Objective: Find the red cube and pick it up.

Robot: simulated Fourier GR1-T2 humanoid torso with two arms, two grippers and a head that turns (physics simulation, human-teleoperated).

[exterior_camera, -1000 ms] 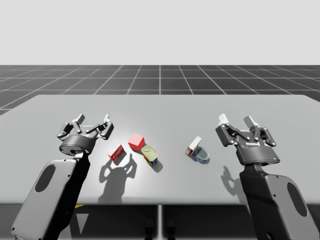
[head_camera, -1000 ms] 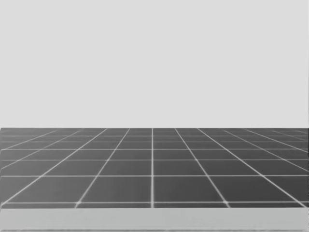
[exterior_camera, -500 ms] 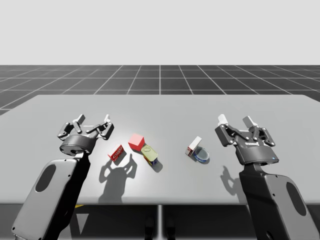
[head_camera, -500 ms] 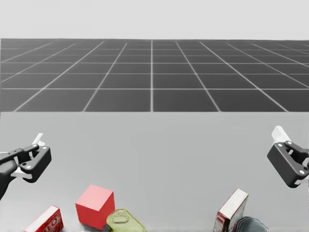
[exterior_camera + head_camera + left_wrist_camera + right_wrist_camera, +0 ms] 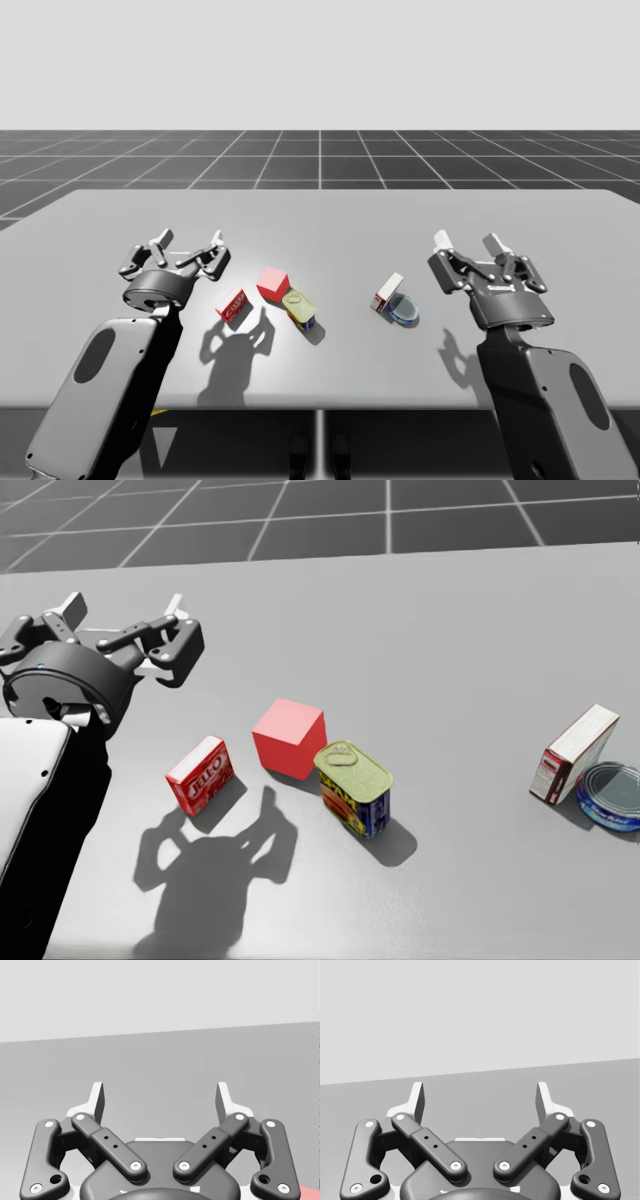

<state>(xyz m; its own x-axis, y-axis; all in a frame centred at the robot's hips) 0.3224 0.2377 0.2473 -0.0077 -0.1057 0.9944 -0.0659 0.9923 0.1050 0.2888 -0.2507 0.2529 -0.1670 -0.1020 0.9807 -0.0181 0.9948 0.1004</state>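
The solid red cube (image 5: 289, 738) sits untouched on the grey desk (image 5: 450, 630), between a small red box (image 5: 202, 774) and a yellow-and-blue tin (image 5: 352, 788). Our left tool (image 5: 122, 607) hovers near it, released and empty. Our right tool (image 5: 468, 242) stands well apart, likewise released. We judge the cube located; approach, grasp and lift are all outstanding.
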